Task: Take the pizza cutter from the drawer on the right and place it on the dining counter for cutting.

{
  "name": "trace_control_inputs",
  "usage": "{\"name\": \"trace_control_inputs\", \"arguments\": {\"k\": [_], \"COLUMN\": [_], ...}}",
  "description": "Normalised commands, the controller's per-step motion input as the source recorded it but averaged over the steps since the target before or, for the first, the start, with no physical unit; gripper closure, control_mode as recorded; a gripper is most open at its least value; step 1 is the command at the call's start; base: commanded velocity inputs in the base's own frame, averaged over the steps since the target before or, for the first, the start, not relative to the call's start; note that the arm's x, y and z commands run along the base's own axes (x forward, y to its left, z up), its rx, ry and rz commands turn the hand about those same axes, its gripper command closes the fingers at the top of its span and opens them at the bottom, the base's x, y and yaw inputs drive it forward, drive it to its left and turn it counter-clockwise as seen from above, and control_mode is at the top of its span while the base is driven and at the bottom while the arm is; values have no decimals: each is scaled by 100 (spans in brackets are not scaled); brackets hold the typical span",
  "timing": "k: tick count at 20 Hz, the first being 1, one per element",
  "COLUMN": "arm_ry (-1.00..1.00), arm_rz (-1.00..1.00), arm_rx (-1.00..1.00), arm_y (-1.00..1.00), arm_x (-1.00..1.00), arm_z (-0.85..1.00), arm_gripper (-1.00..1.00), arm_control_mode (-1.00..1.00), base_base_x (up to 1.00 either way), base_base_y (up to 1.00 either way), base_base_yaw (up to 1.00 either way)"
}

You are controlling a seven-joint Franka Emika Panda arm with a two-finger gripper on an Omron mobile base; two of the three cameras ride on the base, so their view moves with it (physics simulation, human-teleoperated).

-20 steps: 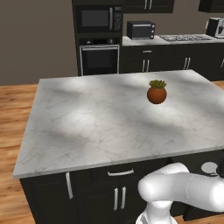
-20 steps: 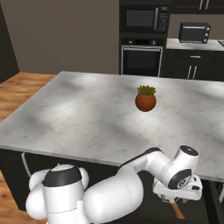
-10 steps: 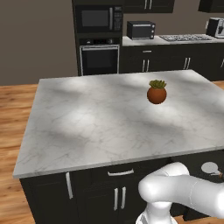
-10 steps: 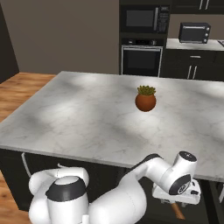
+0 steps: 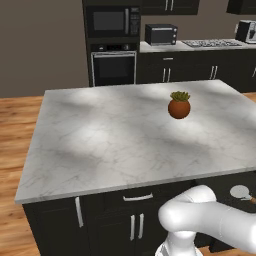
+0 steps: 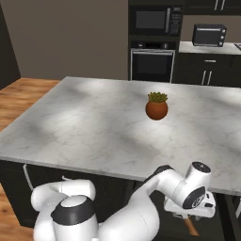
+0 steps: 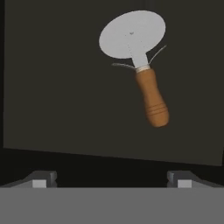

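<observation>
The pizza cutter (image 7: pixel 139 65) lies flat on the dark floor of the open drawer (image 7: pixel 52 87). Its silver wheel is toward the top of the hand view and its brown wooden handle points down and right. My gripper (image 7: pixel 111 180) hangs above the drawer, open, with nothing between its two fingertips (image 7: pixel 41 179). The cutter sits ahead of them and a little to the right. From the left base view the pizza cutter's wheel (image 5: pixel 240 191) peeks out beyond my arm. In the right base view the pizza cutter's handle (image 6: pixel 190 227) shows just under my hand. The dining counter is the marble island.
The marble island (image 5: pixel 115 140) carries a small potted plant (image 5: pixel 179 105) and stands right above the drawer, with its edge just beyond my hand. Behind it are a wall oven (image 5: pixel 113 67), dark cabinets and a toaster oven (image 5: pixel 161 34). Wooden floor lies to the left.
My arm has reached further right and the hand has sunk a little over the drawer. The gripper has stayed open and the cutter has not moved.
</observation>
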Motion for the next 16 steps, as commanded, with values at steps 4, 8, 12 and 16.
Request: {"name": "trace_control_inputs", "arguments": {"k": [4, 8, 12, 16], "arm_ry": [0, -1, -1, 0], "arm_rz": [0, 0, 0, 0], "arm_rx": [0, 0, 0, 0], "arm_y": [-1, -6, -5, 0], "arm_x": [29, 10, 2, 6], "arm_z": [0, -18, -34, -36], "arm_gripper": [-100, -100, -100, -100], "arm_control_mode": [-100, -100, -100, -100], "base_base_x": [0, 0, 0, 0], "base_base_y": [0, 0, 0, 0], "base_base_yaw": [0, 0, 0, 0]}}
